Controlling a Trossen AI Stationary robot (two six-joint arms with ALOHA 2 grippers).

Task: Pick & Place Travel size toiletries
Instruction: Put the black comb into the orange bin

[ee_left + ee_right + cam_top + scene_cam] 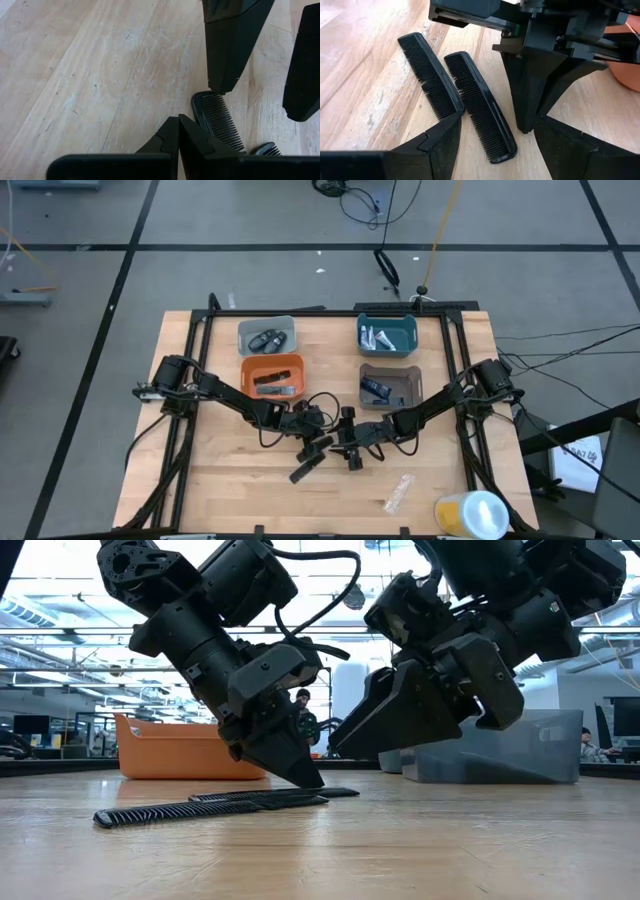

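Surface: pale wooden surface [230,480] inside a black frame, on a grey floor crossed by cables.
Rear bins: grey bin [267,336] with dark oval pieces; teal bin [387,335] with silvery-white tubes; orange bin [272,376] with dark items; taupe bin [391,386] with a dark blue tube.
Task items on the surface: two black combs [470,107], lying side by side and nearly parallel at mid-surface between the two arms; in the low view they lie flat, one just behind the other [200,808].
Left gripper [178,131]: at mid-surface, tilted down, fingers pressed together with nothing between them; the tip meets the wood just beside the end of the nearer comb.
Right gripper [495,131]: low over the combs, facing the left gripper; fingers spread wide, one on either side of the nearer comb's end, gripping nothing.
Front edge, right: clear crinkled wrapper [398,492] and, near the corner, a yellow-and-white cylinder [470,512], both well apart from the combs.
Background: open workroom with glass partitions and ceiling lights; a seated person [590,745] at the far right.
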